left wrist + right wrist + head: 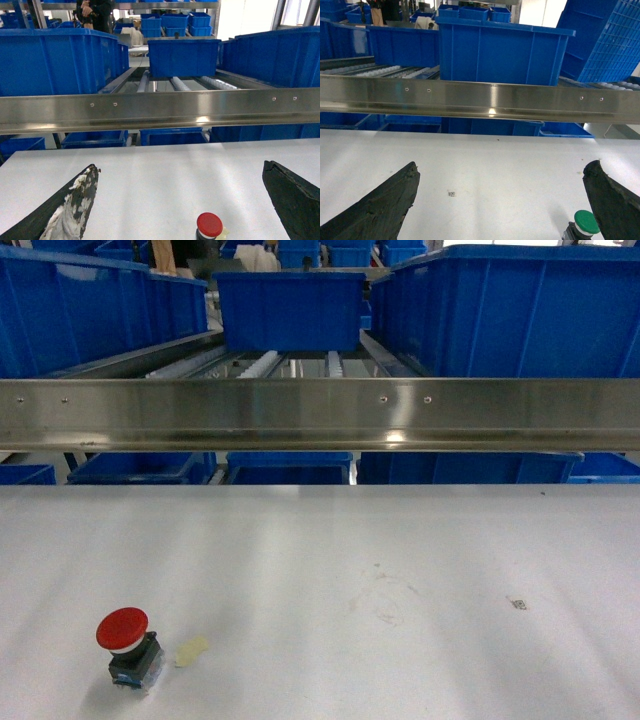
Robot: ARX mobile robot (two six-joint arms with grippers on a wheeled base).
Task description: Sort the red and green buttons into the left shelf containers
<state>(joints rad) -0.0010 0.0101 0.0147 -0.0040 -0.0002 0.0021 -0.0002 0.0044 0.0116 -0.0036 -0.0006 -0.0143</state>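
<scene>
A red button [122, 630] with a mushroom cap stands upright on the white table [330, 570] at the front left. In the left wrist view the red button [209, 225] sits low between the wide-apart fingers of my open left gripper [180, 167], nearer the right finger and touching neither. A green button [586, 222] stands at the bottom right of the right wrist view, just inside the right finger [615, 205] of my open right gripper [502, 165]. A large blue container [90, 315] stands on the shelf's left side. Neither gripper shows in the head view.
A steel rail [320, 412] runs across between table and shelf. Behind it are roller tracks, a middle blue bin [290, 310] and a right blue bin [510, 310]. A pale-yellow scrap [191, 650] lies beside the red button. A tiny mark [517, 603] is on the table.
</scene>
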